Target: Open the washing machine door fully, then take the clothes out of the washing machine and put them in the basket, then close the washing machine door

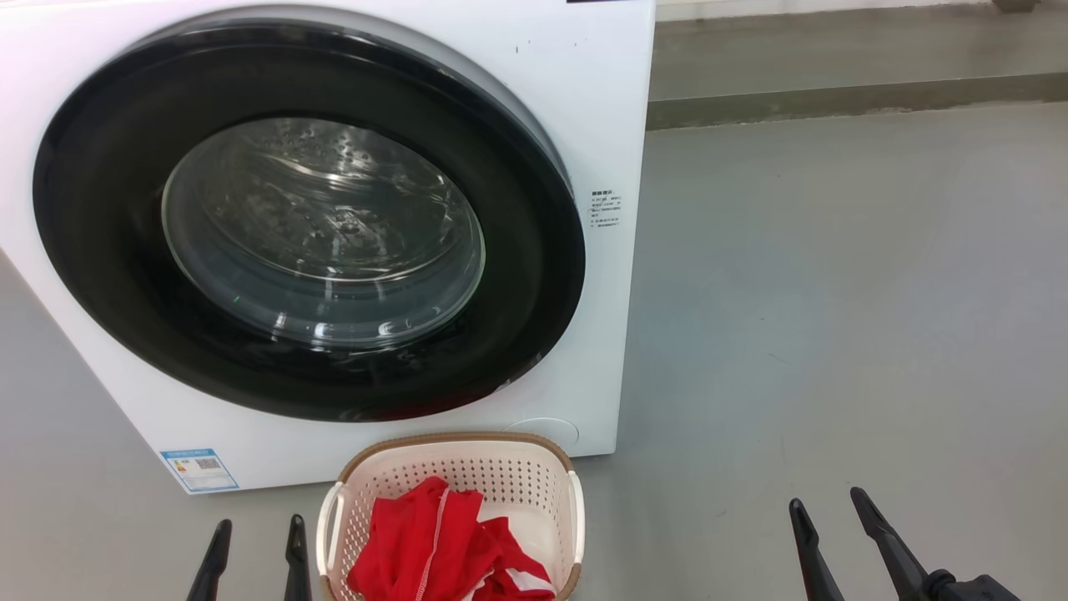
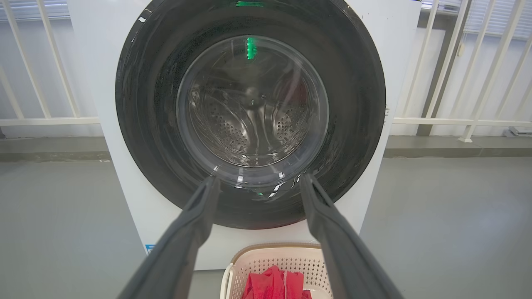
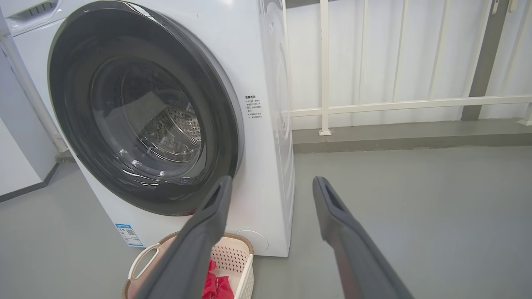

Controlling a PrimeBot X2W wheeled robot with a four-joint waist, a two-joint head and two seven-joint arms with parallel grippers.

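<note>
left gripper (image 1: 259,547) and right gripper (image 1: 828,517) wide open, empty | clothes (image 1: 434,534) lie in basket (image 1: 450,438) before washing machine (image 1: 584,83) | washing machine door (image 1: 100,250) looks shut | risk: if not fully clicked, i fear it swings open onto basket

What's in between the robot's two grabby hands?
In the head view, the basket holding the red clothes sits between them, close beside the left gripper. From the basket to the right gripper there is just bare grey floor.
</note>
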